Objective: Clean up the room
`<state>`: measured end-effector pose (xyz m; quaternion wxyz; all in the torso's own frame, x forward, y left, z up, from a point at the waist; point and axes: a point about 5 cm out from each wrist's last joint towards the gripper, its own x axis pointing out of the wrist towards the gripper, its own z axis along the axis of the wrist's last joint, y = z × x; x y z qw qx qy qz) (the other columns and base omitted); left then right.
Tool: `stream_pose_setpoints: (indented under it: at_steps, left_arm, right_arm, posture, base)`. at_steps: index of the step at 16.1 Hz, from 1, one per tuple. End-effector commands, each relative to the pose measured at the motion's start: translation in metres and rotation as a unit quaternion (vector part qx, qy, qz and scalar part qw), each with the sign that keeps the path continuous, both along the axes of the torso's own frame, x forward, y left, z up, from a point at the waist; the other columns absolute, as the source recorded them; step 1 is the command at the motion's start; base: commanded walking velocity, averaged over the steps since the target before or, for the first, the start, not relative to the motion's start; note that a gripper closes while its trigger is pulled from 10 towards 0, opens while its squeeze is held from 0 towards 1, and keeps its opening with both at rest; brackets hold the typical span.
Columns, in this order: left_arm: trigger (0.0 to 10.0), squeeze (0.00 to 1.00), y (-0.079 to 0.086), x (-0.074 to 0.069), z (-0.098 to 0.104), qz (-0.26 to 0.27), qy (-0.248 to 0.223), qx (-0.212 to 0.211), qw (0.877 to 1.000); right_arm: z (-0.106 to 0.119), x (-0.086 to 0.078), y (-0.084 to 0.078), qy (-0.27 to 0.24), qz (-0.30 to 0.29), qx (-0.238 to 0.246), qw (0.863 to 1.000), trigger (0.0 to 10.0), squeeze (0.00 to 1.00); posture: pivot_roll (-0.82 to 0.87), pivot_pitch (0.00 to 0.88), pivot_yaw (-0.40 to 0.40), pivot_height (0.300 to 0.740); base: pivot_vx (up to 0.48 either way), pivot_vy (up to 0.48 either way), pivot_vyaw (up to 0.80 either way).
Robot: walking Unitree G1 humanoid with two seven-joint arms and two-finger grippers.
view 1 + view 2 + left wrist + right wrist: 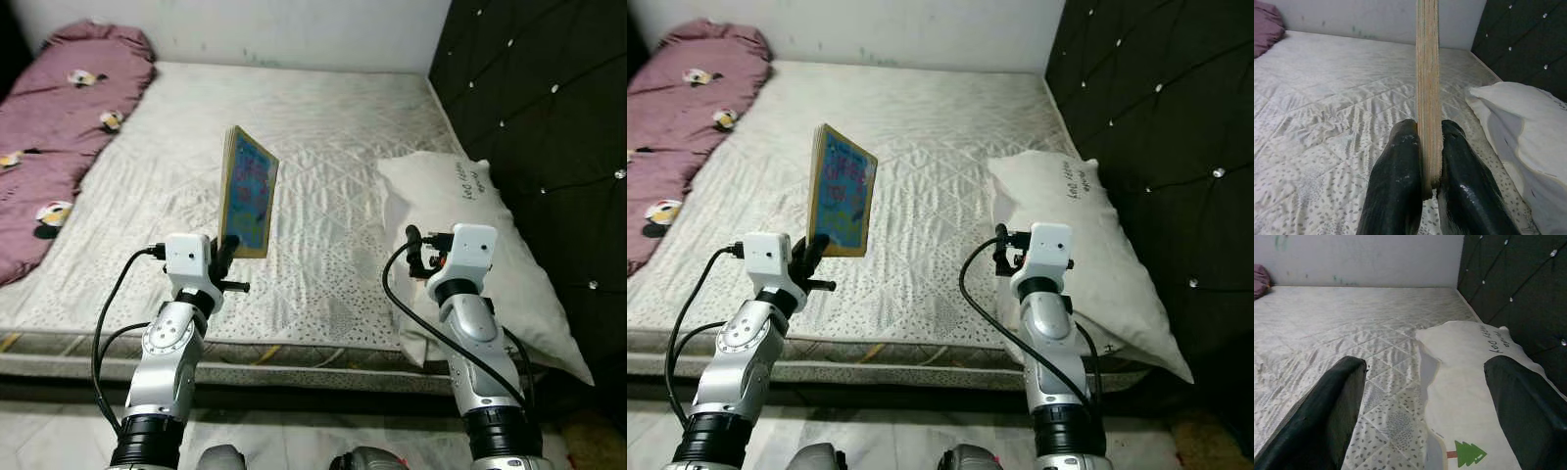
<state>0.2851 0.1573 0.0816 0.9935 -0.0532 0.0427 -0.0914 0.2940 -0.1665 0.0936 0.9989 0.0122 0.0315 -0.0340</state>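
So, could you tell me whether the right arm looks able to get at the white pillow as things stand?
Probably yes. The right gripper hangs open well above the near end of the white pillow, with nothing between them. The left gripper and its book are well off to the side.

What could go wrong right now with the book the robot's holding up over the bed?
The left gripper pinches the book only at its bottom edge, with most of it standing tall above the fingers, so it could tip or slide out when the arm swings. It hangs above the mattress, so a drop would likely land it back on the bed. The right gripper is open over the pillow and could snag it.
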Motion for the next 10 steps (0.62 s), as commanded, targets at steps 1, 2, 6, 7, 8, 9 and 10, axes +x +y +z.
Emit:
stream_pose_setpoints:
  at_steps: [1, 2, 6, 7, 8, 9, 10]
  left_arm:
    - [10.0, 0.00, 0.0056, 0.0034, 0.0121, 0.003, -0.027, 0.000, 1.000]
    - [10.0, 0.00, 0.0049, 0.0031, 0.0125, -0.001, -0.029, -0.003, 1.000]
    - [10.0, 0.00, 0.0036, 0.0021, 0.0141, -0.012, -0.034, -0.014, 0.999]
    - [10.0, 0.00, 0.0035, 0.0021, 0.0141, -0.012, -0.034, -0.015, 0.999]
    - [10.0, 0.00, 0.0035, 0.0020, 0.0139, -0.014, -0.034, -0.016, 0.999]
    - [10.0, 0.00, 0.0034, 0.0020, 0.0140, -0.015, -0.034, -0.017, 0.999]
    - [10.0, 0.00, 0.0034, 0.0019, 0.0137, -0.016, -0.032, -0.017, 0.999]
  right_arm:
    - [0.0031, 0.0012, 0.0043, -0.006, 0.004, 0.002, 1.000, 10.0, 0.00]
    - [0.0032, 0.0011, 0.0042, -0.005, 0.004, 0.004, 1.000, 10.0, 0.00]
    - [0.0031, 0.0014, 0.0037, -0.004, 0.003, 0.004, 1.000, 10.0, 0.00]
    - [0.0030, 0.0015, 0.0037, -0.004, 0.003, 0.004, 1.000, 10.0, 0.00]
    - [0.0028, 0.0015, 0.0037, -0.003, 0.003, 0.005, 1.000, 10.0, 0.00]
    - [0.0025, 0.0016, 0.0036, -0.002, 0.002, 0.005, 1.000, 10.0, 0.00]
    - [0.0023, 0.0016, 0.0034, -0.002, 0.001, 0.007, 1.000, 10.0, 0.00]
  posture:
    - [-0.02, 0.000, -0.022, 0.740]
    - [-0.02, 0.000, -0.022, 0.740]
    - [-0.02, 0.000, -0.023, 0.740]
    - [-0.02, 0.000, -0.022, 0.740]
    - [-0.02, 0.000, -0.023, 0.740]
    - [-0.02, 0.000, -0.022, 0.740]
    - [-0.02, 0.000, -0.022, 0.740]
  base:
    - [0.000, 0.000, 0.00]
    - [0.000, 0.000, 0.00]
    - [0.134, 0.000, 0.00]
    - [0.292, 0.000, 0.00]
    - [0.296, 0.000, 0.00]
    - [0.292, 0.000, 0.00]
    - [0.296, 0.000, -0.44]
